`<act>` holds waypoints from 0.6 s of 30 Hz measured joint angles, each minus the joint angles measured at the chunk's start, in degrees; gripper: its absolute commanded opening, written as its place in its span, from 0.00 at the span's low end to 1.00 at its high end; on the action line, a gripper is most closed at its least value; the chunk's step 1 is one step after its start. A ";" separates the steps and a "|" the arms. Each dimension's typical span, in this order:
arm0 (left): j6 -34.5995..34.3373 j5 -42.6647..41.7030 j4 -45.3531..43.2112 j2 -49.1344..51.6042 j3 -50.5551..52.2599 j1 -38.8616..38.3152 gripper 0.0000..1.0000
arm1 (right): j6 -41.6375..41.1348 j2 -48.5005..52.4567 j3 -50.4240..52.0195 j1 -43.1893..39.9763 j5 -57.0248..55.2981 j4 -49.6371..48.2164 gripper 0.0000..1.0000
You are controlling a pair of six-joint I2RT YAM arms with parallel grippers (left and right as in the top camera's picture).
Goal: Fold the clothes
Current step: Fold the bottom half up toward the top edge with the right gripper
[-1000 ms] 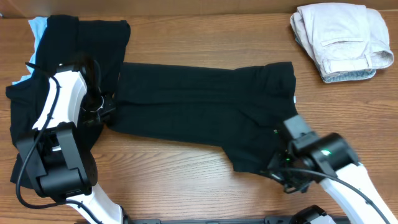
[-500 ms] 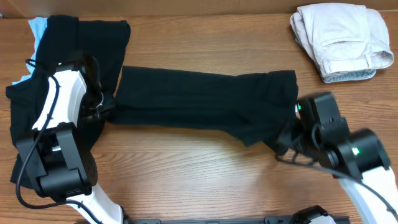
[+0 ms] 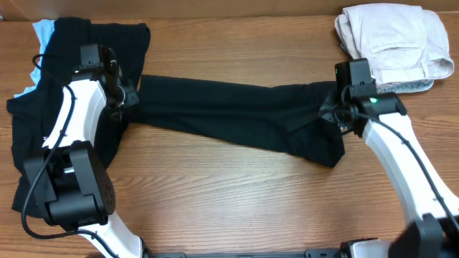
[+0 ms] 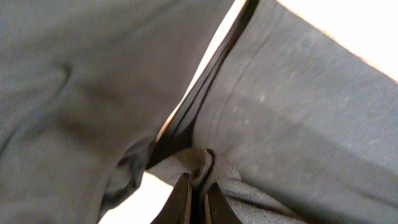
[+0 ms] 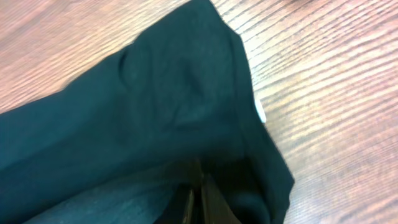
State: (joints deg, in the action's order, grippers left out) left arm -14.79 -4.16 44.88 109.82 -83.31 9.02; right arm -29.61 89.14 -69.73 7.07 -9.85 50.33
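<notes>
A black tee [image 3: 229,115] is stretched in a long band across the table between my two grippers. My left gripper [image 3: 131,97] is shut on its left end; the left wrist view shows a bunch of black cloth [image 4: 202,165] pinched between the fingers [image 4: 198,196]. My right gripper [image 3: 333,113] is shut on its right end, where a lower fold hangs down. The right wrist view shows the black tee [image 5: 143,106] with a small white tag [image 5: 260,112] and the fingers [image 5: 198,196] closed on cloth. More black clothes [image 3: 43,122] lie piled at the left.
A folded beige garment [image 3: 393,44] lies at the back right corner. A light blue cloth [image 3: 41,32] peeks from under the black pile at the back left. Bare wood table [image 3: 229,208] lies in front of the tee.
My right gripper has carried the tee's lower right part from the near side up to the far right, folding it over. My left gripper has moved a little away from me with its end.
</notes>
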 measured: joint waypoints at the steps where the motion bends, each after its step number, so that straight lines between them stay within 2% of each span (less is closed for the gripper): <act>1: 0.00 -0.09 -0.98 0.02 0.00 -0.28 0.05 | 0.28 0.92 0.00 -0.33 0.00 -0.70 0.04; 6: 0.00 -0.11 -4.22 0.02 0.00 -1.55 0.13 | 2.43 4.55 0.00 -1.51 -0.02 -4.94 0.04; 16: 0.00 -0.09 -5.97 0.46 0.00 -2.84 0.18 | 4.17 8.85 0.00 -3.23 0.00 -9.22 0.04; 17: 0.00 -0.09 -6.01 0.83 0.00 -2.84 0.22 | 4.17 9.38 -0.02 -3.45 0.02 -9.46 0.11; 18: 0.07 -0.09 -6.19 1.33 0.00 -2.84 0.32 | 3.98 10.03 0.00 -3.74 0.07 -10.03 0.31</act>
State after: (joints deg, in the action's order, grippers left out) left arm -14.72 -4.25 38.70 111.15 -83.31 6.17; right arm -25.63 99.18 -69.73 3.33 -9.78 40.29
